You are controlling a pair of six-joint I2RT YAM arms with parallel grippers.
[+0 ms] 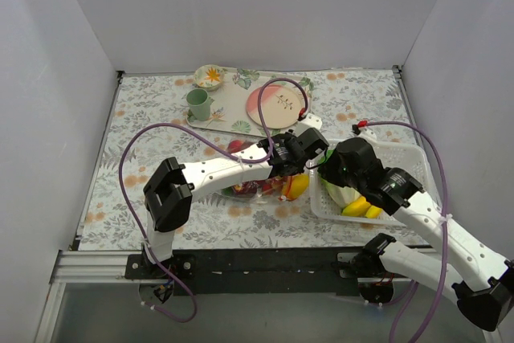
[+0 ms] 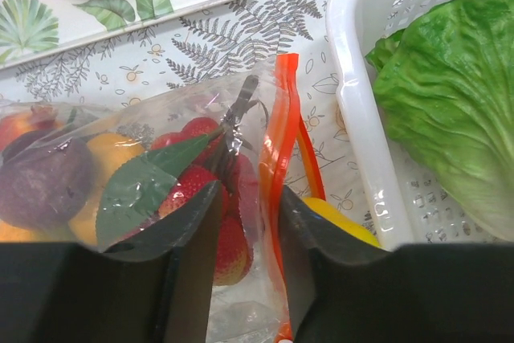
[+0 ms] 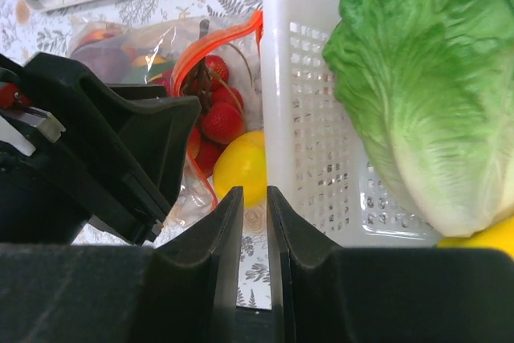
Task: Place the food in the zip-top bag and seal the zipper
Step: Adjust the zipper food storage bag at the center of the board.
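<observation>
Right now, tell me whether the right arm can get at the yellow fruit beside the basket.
Probably yes: the yellow fruit lies just beyond the right gripper, nothing between. But its jaws stand barely apart, and the white basket and left gripper crowd either side.

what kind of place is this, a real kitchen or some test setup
Probably a robot test booth, not a real kitchen: plain white walls box in the table, the left arm and right arm are bolted at its near edge, and the fruit in the clear bag looks like toys.
</observation>
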